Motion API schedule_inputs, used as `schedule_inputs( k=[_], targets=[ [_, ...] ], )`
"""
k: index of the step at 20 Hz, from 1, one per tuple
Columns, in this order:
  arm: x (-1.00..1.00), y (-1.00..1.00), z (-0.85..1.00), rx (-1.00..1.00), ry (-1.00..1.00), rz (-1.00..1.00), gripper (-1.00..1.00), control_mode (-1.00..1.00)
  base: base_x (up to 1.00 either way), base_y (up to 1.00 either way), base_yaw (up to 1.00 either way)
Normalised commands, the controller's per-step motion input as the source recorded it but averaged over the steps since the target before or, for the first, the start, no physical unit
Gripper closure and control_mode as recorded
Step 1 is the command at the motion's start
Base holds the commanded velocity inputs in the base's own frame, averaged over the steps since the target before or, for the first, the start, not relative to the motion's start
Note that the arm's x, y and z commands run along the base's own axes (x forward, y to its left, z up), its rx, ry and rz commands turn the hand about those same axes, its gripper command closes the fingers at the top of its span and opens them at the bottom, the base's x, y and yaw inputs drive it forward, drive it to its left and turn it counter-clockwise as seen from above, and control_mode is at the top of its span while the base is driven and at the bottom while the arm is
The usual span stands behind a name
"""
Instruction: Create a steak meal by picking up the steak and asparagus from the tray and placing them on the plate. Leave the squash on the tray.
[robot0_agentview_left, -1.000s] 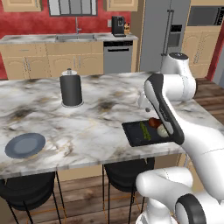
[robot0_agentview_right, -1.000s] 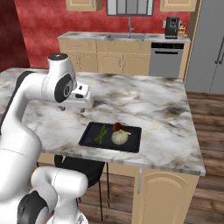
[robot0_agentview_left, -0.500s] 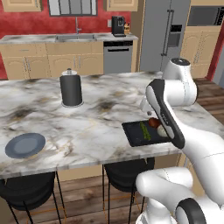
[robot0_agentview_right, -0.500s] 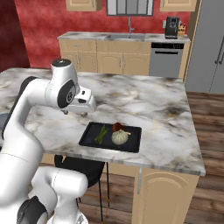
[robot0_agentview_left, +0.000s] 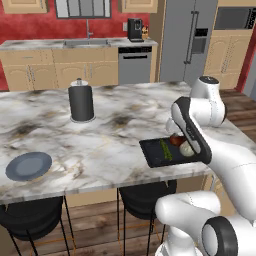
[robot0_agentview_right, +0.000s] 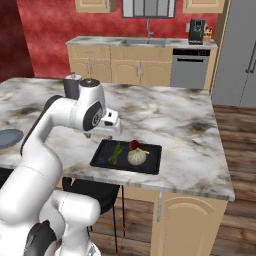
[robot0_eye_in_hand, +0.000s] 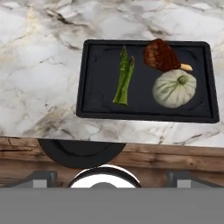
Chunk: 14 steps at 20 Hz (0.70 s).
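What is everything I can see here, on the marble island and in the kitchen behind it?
flat black rectangular tray: one, black, at the island's near edge
reddish-brown steak: one, on the tray, touching the squash
pale cream round squash: one, on the tray, beside the steak
thin green asparagus stalks: a small bunch, on the tray, apart from the other two
round grey-blue plate: one, bare, far along the island from the tray
dark cylindrical canister: one, dark grey, upright mid-island
marble island top: one, white with grey veins
black round stools: two, tucked under the island
black coffee machine: one, on the back counter
white robot arm: one, above the island by the tray; gripper open
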Motion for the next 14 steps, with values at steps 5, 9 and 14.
schedule_inputs(
  k=[5,9,14],
  targets=[
    [0.52,0.0,-0.54,0.0,0.11,0.0,-1.0,-1.0,0.0,0.0,0.0],
    [0.54,0.0,-0.51,0.0,0.09,0.0,-1.0,-1.0,0.0,0.0,0.0],
    [0.43,0.0,-0.4,0.0,0.03,0.0,-1.0,-1.0,0.0,0.0,0.0]
  ],
)
